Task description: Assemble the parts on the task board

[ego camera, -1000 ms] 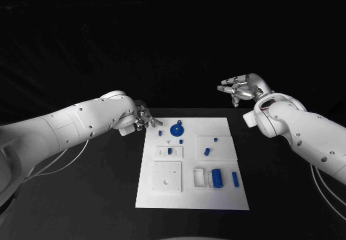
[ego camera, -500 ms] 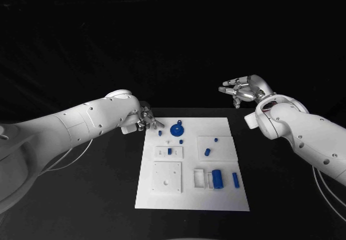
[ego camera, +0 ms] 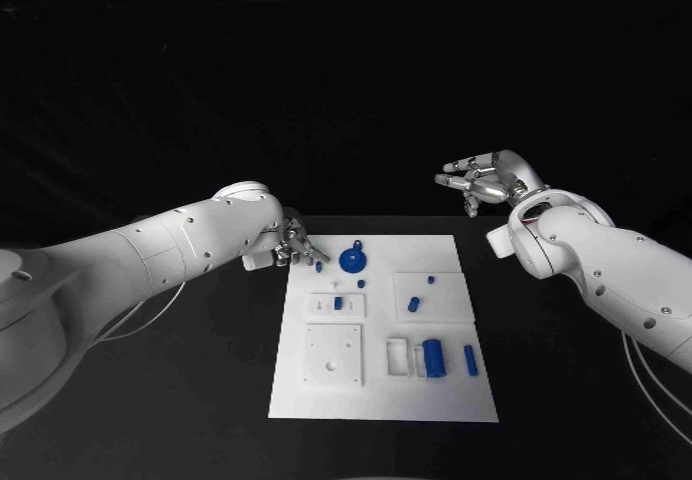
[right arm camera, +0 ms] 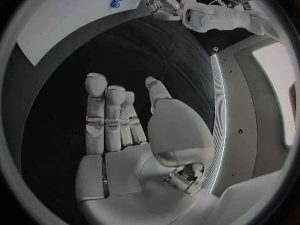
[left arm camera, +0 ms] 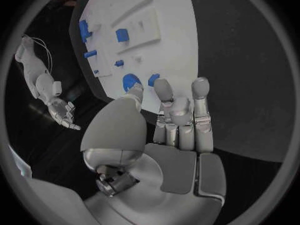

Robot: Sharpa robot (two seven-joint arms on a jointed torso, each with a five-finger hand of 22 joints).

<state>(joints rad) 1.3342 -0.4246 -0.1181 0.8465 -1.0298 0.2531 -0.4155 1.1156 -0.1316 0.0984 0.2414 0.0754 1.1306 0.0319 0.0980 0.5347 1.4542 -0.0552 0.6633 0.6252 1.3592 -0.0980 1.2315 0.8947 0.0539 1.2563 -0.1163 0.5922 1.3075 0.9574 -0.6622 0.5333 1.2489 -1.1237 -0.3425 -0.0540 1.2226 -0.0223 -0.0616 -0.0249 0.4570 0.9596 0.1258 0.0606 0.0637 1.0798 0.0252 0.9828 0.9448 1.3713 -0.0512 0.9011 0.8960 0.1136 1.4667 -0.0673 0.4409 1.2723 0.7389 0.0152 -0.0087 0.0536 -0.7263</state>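
Both hands empty, fingers apart — left hand (ego camera: 293,243) beside task board (ego camera: 433,395), right hand (ego camera: 483,180) raised.

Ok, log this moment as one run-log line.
left robot hand: open, at far-left corner of task board | right robot hand: open, raised beyond board | blue gear: on board | phase: approach
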